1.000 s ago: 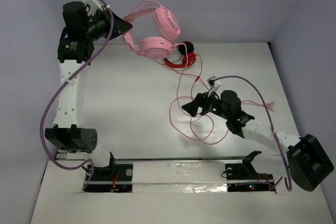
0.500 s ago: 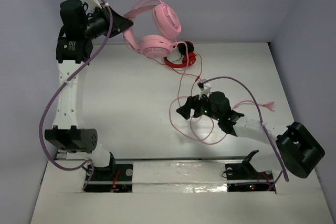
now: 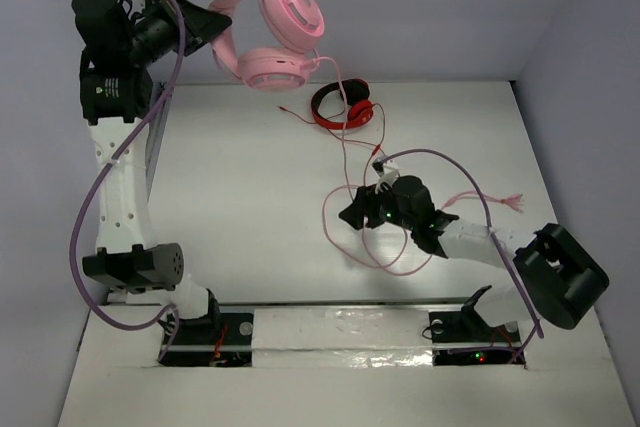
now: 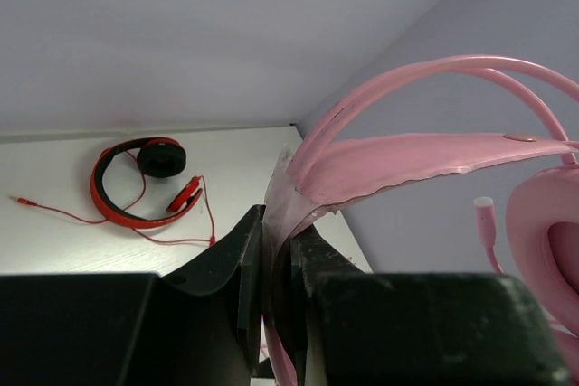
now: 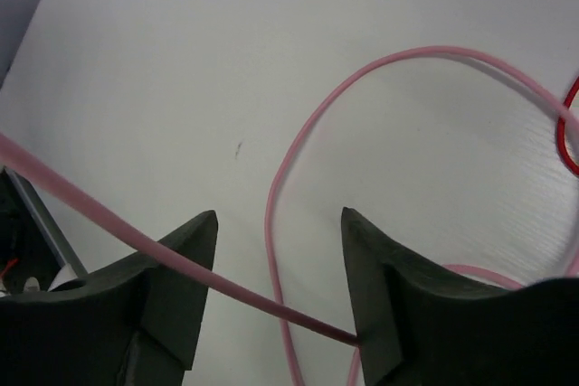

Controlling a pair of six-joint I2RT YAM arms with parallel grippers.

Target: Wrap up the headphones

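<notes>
Left gripper (image 4: 276, 264), clamped on the headband (image 4: 407, 164), has hoisted the headphones (image 3: 270, 32) higher over the table's (image 3: 250, 197) far-left corner; cable (image 5: 269, 223) crosses right gripper's (image 5: 279, 219) wide-open, empty jaws, so wrapping likely hasn't started.

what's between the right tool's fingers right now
The headphones' pink cable crosses the open gap of the right tool on a slant, with bare table beneath. The right wrist view shows it.

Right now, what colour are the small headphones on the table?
Red and black; the small headphones show best in the left wrist view.
</notes>
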